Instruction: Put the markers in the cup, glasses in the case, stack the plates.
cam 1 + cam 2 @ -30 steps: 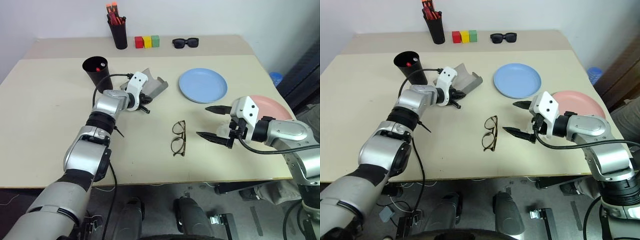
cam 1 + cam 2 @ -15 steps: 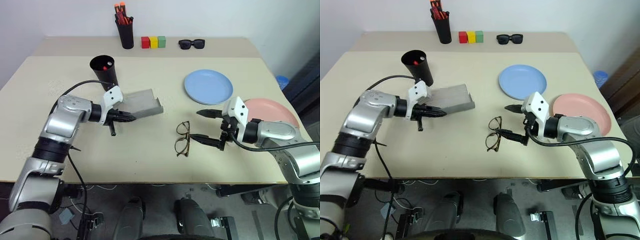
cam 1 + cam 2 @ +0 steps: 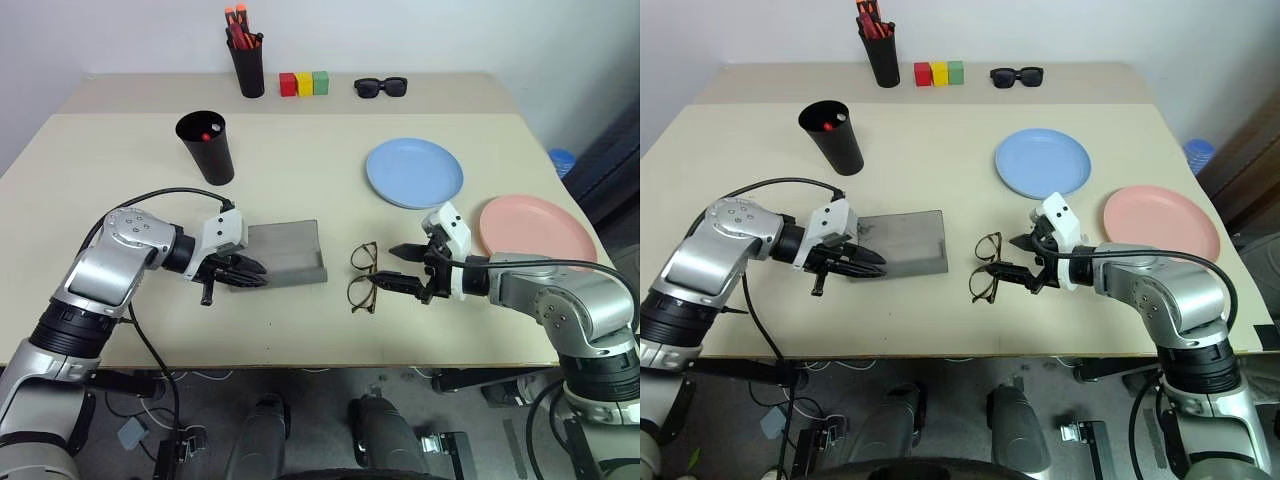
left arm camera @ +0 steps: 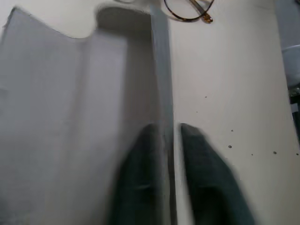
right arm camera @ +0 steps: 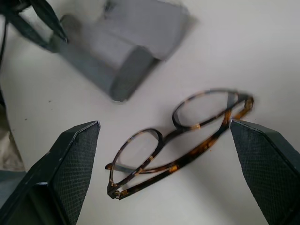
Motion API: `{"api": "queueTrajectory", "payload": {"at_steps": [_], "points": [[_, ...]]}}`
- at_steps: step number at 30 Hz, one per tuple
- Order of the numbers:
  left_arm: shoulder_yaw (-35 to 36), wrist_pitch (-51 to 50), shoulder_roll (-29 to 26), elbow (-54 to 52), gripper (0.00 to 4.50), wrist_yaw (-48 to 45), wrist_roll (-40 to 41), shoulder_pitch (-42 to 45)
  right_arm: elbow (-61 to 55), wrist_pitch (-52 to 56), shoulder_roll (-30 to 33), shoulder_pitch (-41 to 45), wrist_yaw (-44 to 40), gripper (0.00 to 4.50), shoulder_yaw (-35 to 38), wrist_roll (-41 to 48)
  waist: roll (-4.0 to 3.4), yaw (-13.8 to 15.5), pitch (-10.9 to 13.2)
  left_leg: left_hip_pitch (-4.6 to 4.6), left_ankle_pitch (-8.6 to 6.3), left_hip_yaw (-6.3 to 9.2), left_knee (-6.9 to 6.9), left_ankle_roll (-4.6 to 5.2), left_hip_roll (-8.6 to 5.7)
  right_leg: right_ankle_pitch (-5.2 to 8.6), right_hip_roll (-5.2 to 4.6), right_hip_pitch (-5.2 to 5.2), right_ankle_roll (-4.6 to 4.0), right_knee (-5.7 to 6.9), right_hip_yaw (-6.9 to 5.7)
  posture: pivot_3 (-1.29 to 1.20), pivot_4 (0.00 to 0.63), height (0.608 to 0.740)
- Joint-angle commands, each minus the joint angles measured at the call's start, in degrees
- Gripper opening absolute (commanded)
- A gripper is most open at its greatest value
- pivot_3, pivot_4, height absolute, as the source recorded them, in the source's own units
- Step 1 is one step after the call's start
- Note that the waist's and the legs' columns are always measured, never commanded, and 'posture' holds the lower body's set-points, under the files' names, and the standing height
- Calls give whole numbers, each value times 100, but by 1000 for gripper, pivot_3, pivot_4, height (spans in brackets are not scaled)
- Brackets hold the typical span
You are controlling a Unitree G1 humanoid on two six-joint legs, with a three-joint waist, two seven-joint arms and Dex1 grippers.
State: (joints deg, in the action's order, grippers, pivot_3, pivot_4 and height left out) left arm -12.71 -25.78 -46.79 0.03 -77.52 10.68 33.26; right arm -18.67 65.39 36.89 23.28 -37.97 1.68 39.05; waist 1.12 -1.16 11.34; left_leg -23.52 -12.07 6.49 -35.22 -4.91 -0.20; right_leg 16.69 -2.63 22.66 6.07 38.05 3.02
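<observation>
Thin dark-rimmed eyeglasses w/ clear lenses [image 3: 363, 276] lie folded on the beige tabletop [image 3: 110, 180], just right of centre in the head views, lenses stacked one above the other in frame. Right gripper [image 3: 400, 268] sits just right of them, black fingers spread wide, one fingertip on either side of the frame. In the right wrist view the glasses [image 5: 180, 136] lie square between the two pads [image 5: 70, 164], not yet touched as far as I can tell.

So the step in hand looks like the pick. Come down so the pads bracket the bridge or both rims at once, not one slim temple, and close gently; the frame is light and will skate on the table if one finger lands first. Keep the wrist low and level so the lenses don't tip out.

Grey rectangular hard-shell case [image 3: 285, 255] lies open just left of the glasses, near but apart, lower centre-left of frame. Left gripper [image 3: 245, 270] is at its left edge; in the left wrist view its fingers [image 4: 140, 187] straddle a thin wall of the case w/ a narrow gap. Whether they actually pinch it, can't tell. Best keep that hand steadying the case so it doesn't slide when the glasses go in.

Further out: tapered black cup [image 3: 206, 146] upper left, a red marker cap showing inside; light blue round plate [image 3: 414, 172] upper right; pink round plate [image 3: 535, 228] at right edge, apart from the blue one, not stacked yet.
</observation>
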Motion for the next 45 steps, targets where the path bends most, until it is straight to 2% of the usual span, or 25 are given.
{"api": "queueTrajectory", "payload": {"at_steps": [1,8,12,15,22,26,28,32,35,37,40,45], "points": [[195,237,102,18,2336,307,-18,47,-1,400,-216,165,313,4500,286,232,0,0,0,0,0,0,0,0,0,0,0,0,0,0,0,0,150,740],[684,-53,-34,-380,2336,412,491,-222,333,1149,-937,344,1007,4500,697,419,-1,-74,0,1,0,0,2,0,2,0,3,3,0,5,0,0,150,740],[1174,-176,-280,-1179,2336,470,879,-1017,480,1510,-1289,402,1286,4500,955,503,-2,-148,0,0,-1,-3,6,1,2,0,-1,5,0,3,4,0,150,740],[1511,-421,-365,-1647,2393,654,1140,-1562,614,1653,-1507,448,1464,3644,1087,494,-3,-143,1,1,-1,-2,7,1,3,-1,1,6,0,5,4,0,150,740],[2208,-763,-482,-2427,2393,1164,1461,-2848,769,1815,-1793,611,1702,30,1182,439,-6,-141,0,2,-1,-4,7,1,4,0,1,5,-2,3,5,0,150,740],[2431,-805,-423,-2585,2393,1455,1493,-3383,731,1849,-1807,703,1754,30,1141,422,-6,-142,0,4,-1,-4,6,2,4,0,2,4,-4,3,6,0,150,740],[2565,-813,-360,-2621,2393,1604,1524,-3627,565,1805,-1610,752,1659,30,1019,426,-7,-137,1,4,-1,-5,7,2,4,1,1,5,-5,2,6,0,150,740],[2990,-690,27,-2493,2393,1956,1625,-4048,-243,1160,-626,995,851,30,84,332,-22,-133,9,3,-1,-11,7,2,2,2,-7,5,-6,-5,8,0,150,740],[3143,-503,139,-2381,2393,1969,1672,-4234,-304,816,-373,1297,469,30,-265,300,-21,-163,8,6,-2,-13,8,3,12,6,4,8,-15,-5,7,0,150,740],[3281,-26,362,-2047,2393,2050,1587,-4306,-193,103,-155,1826,-71,30,-1031,-193,-29,-169,9,11,-2,-13,9,3,18,11,10,7,-25,-4,6,0,150,740],[3403,562,656,-1607,2393,2115,1543,-4324,456,-884,-328,2641,-741,30,-1934,-835,-33,-214,10,12,-2,-23,9,3,18,15,6,11,-36,-4,9,0,150,740],[3355,993,660,-1293,2393,2277,1306,-4295,1749,-2185,-1023,3548,-1612,30,-2979,-1729,-20,-196,3,7,-2,-18,12,3,16,7,2,11,-21,-5,5,0,150,740]]}}
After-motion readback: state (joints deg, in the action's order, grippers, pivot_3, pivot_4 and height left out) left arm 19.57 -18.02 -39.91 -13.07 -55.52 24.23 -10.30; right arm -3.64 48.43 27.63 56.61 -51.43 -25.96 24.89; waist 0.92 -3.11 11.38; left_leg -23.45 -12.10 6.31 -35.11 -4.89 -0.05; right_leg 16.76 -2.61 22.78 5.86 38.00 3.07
